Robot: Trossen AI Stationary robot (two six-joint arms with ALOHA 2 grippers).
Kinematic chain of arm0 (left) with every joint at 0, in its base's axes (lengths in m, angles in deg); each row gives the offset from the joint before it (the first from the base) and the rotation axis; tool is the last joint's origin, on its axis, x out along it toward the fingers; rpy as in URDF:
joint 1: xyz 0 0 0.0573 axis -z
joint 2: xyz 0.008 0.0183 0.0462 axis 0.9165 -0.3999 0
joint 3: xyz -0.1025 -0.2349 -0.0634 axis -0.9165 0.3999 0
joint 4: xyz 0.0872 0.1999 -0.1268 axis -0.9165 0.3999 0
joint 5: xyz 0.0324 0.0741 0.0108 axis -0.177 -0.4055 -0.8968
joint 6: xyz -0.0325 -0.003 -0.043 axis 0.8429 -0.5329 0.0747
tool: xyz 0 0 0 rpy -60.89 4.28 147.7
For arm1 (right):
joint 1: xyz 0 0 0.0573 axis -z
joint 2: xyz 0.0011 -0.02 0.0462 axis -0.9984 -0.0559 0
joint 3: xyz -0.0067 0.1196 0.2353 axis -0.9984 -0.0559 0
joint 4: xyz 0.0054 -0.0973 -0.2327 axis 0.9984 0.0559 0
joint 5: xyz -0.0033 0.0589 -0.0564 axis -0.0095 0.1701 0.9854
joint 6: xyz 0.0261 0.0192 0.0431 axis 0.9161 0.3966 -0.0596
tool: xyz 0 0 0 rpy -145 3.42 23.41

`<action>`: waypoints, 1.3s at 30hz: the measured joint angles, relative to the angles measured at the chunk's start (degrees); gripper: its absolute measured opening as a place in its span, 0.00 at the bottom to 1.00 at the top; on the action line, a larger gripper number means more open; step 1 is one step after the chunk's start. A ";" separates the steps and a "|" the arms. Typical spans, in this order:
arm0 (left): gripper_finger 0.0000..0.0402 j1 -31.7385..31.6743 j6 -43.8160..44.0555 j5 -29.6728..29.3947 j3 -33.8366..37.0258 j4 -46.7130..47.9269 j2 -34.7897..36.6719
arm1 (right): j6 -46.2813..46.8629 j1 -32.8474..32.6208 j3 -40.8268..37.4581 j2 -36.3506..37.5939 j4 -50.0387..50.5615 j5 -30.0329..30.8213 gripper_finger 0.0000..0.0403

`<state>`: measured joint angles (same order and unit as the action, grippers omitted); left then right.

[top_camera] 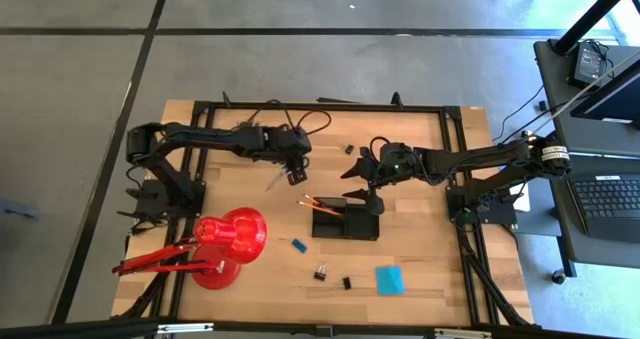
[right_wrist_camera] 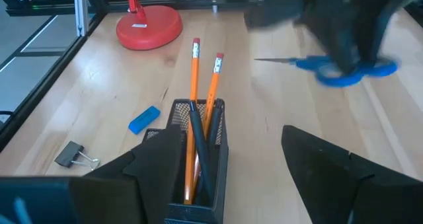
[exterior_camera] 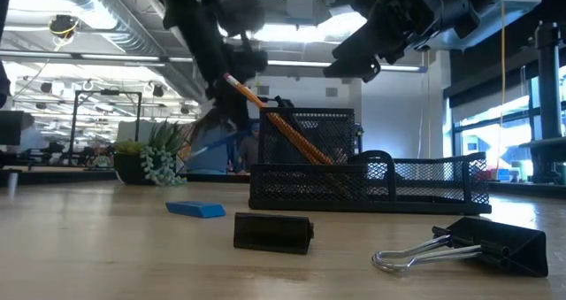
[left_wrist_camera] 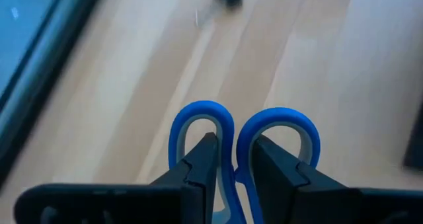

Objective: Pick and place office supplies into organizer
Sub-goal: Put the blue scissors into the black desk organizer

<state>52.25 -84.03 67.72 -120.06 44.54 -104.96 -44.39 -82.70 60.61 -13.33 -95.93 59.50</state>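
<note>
Left pincer clamps blue-handled scissors by their twin loops; right pincer gapes.

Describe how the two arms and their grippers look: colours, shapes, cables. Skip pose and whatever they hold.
Both arms are dark, nearly black, built from slim jointed segments with thicker joint housings. The left arm carries thin black cables looping near its wrist; the right arm has a pale band near its base end. The left gripper has two flat, angular black fingers, and the right gripper has broad, dark, wedge-shaped ones.

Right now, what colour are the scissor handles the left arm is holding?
Blue, clearest in the left wrist view: scissors in the left gripper.
</note>
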 joint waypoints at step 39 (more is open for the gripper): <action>0.18 5.25 -17.93 17.64 2.55 -30.07 16.20 | 0.13 0.00 0.00 0.00 9.57 0.00 0.66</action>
<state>57.50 -101.95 85.36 -117.50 14.47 -88.76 -44.25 -82.70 60.61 -13.33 -86.36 59.50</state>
